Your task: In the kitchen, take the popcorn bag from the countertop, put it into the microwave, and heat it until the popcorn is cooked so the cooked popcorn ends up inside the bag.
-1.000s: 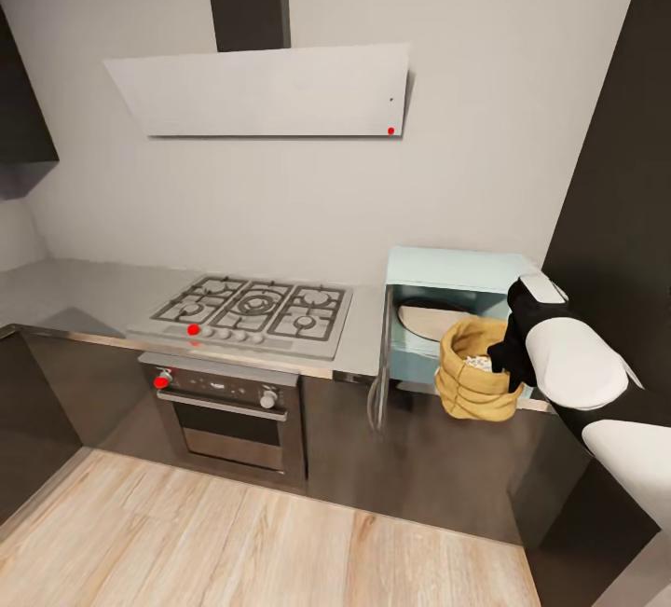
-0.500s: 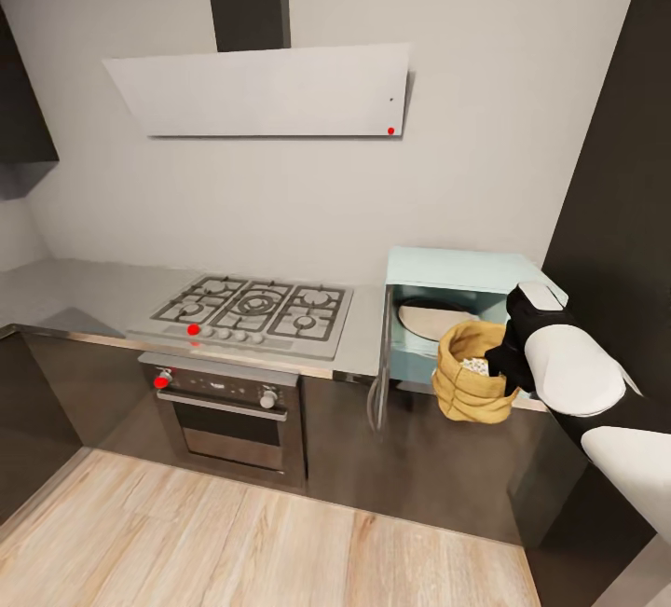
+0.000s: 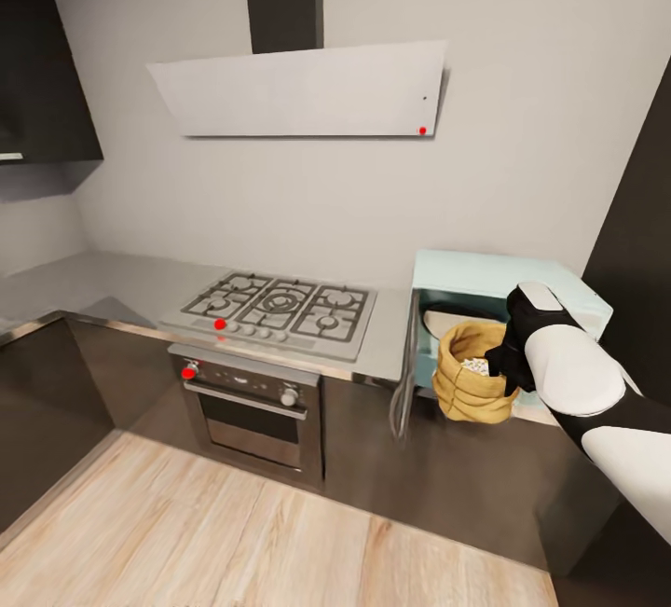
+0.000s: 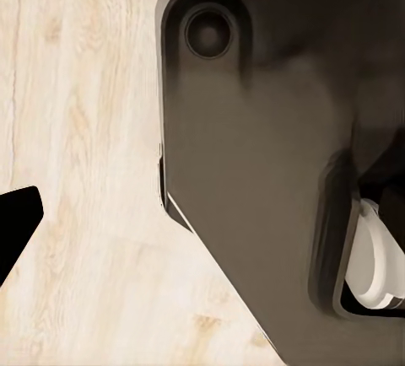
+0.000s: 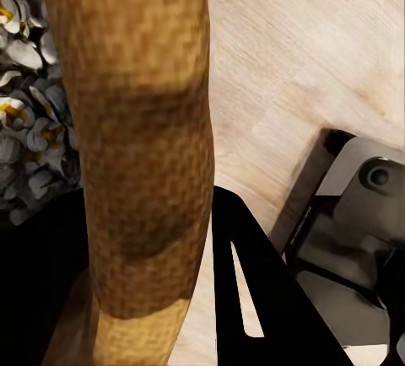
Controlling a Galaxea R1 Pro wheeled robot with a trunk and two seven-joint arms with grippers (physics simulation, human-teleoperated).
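Observation:
The mustard-yellow popcorn bag (image 3: pixel 469 386) hangs in front of the open cavity of the pale mint-blue microwave (image 3: pixel 508 274), at the level of its lower front edge. My right gripper (image 3: pixel 497 366) is shut on the bag's rolled rim (image 5: pixel 139 138), one black finger (image 5: pixel 253 298) outside and the other inside. Whitish popcorn (image 3: pixel 477 366) lies in the bag, and its kernels (image 5: pixel 25 113) show close up. The microwave door (image 3: pixel 404 379) stands swung open, edge-on. A pale turntable plate (image 3: pixel 450 319) lies inside. The grey countertop (image 3: pixel 112 282) runs to the left. One black fingertip (image 4: pixel 13 227) of my left gripper shows over the floor.
A gas hob (image 3: pixel 280 304) with black grates sits left of the microwave, above a built-in oven (image 3: pixel 253 406). A grey hood (image 3: pixel 308 89) hangs on the wall. A dark tall cabinet (image 3: pixel 643 215) flanks the microwave on the right. My dark base (image 4: pixel 253 172) stands on wooden floor (image 3: pixel 233 542).
The whole picture has shifted right, so the camera moved. The bag stays in my right gripper before the microwave opening, at about the same height as a second ago.

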